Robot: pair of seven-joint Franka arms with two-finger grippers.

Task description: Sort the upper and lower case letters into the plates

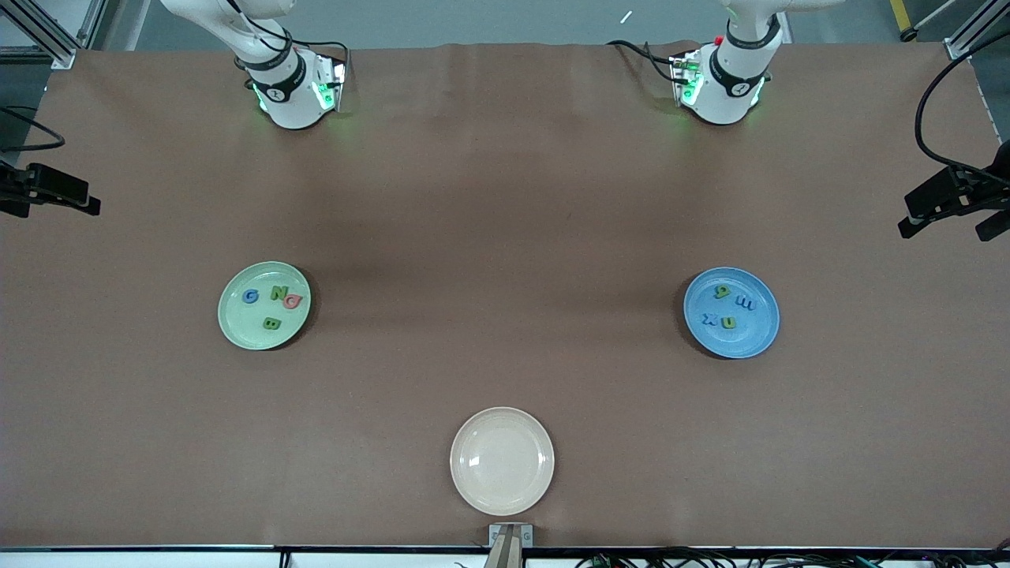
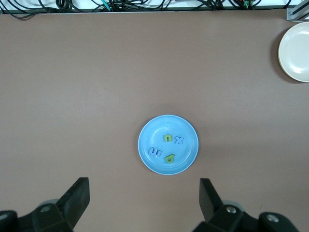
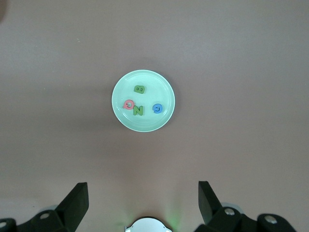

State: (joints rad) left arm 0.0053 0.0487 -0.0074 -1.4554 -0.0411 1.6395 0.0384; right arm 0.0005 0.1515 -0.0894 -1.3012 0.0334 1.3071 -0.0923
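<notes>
A: Where are the two plates positioned?

B: The mint green plate point(image 1: 264, 305) sits on the brown worktop point(image 1: 505, 197) toward the right arm's end, about midway between the edge with the robot bases and the edge nearest the front camera. The blue plate point(image 1: 731, 312) sits level with it toward the left arm's end. The two are well apart.

A: Contents?

B: The mint green plate carries four capitals: a blue G point(image 1: 250, 297), a green N point(image 1: 278, 293), a pink letter point(image 1: 293, 301) touching the N, which I cannot read for certain, and a green B point(image 1: 271, 323) nearer the front camera. The blue plate carries four lower-case letters: a green g point(image 1: 721, 291), a blue m point(image 1: 744, 302), a blue x point(image 1: 710, 319) and a green u point(image 1: 728, 322) just beside the x.

A: Any other item?

B: A cream plate point(image 1: 502, 461), nothing in it, lies near the middle of the worktop edge nearest the front camera.

A: State of the arms?

B: Both wait, raised. The left gripper point(image 2: 145, 203) hangs above the worktop with the blue plate below it, fingers point(image 2: 77, 193) wide apart, holding nothing. The right gripper point(image 3: 143, 203) hangs above the worktop with the mint green plate in its wrist view, fingers point(image 3: 77, 195) likewise wide apart and holding nothing.
</notes>
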